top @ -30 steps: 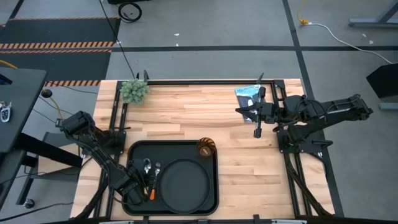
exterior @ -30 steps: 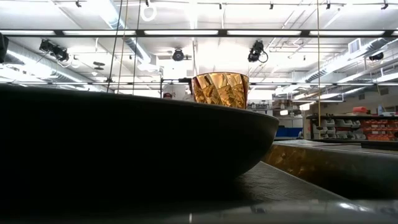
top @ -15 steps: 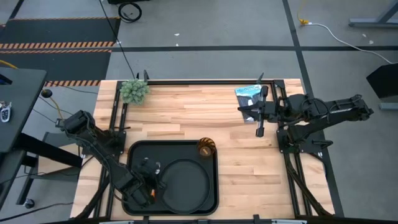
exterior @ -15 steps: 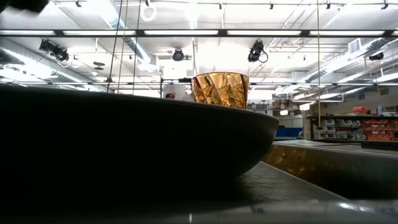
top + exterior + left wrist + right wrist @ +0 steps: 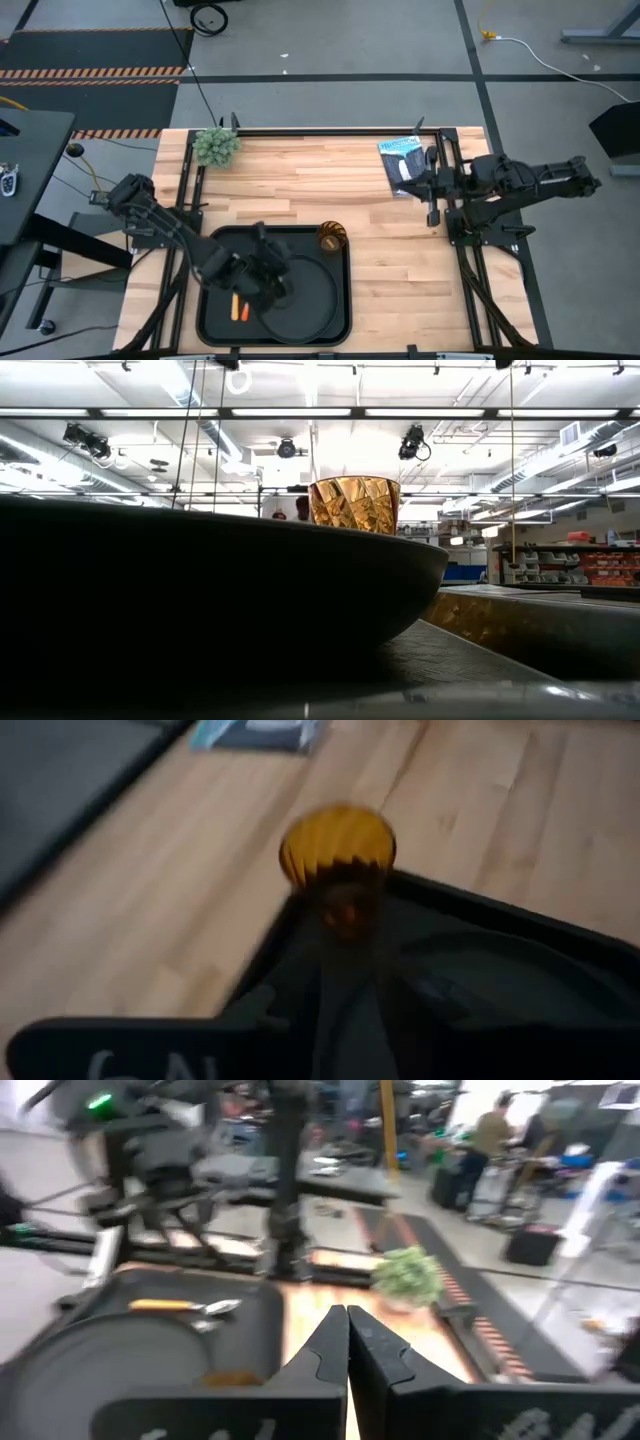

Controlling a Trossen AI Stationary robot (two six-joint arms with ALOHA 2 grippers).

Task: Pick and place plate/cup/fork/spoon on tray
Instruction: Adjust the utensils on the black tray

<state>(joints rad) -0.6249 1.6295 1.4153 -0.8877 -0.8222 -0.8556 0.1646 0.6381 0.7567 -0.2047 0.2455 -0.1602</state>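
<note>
The black tray (image 5: 215,245) lies at the table's near left. The round black plate (image 5: 312,305) lies flat on the tray's right half. The amber cup (image 5: 331,237) stands in the tray's far right corner and also shows in the left wrist view (image 5: 337,845). Orange handles (image 5: 237,307) of the fork and spoon lie on the tray's left half; the left arm hides their metal ends. One handle with its metal end shows in the right wrist view (image 5: 185,1306). My left gripper (image 5: 278,285) hovers partly open over the plate's left edge. My right gripper (image 5: 432,212) is shut and empty at the table's right.
A green plant (image 5: 215,146) sits at the far left corner. A blue and black packet (image 5: 402,160) lies at the far right, beside my right arm. Bare wood lies between the tray and the right arm. People and shelves show in the room beyond the table.
My left gripper has gone from the tray's near left corner, beside the fork and spoon, toward the table's right and far edge, and now stands over the plate's left edge. My right gripper has drawn back a little toward the table's right edge.
</note>
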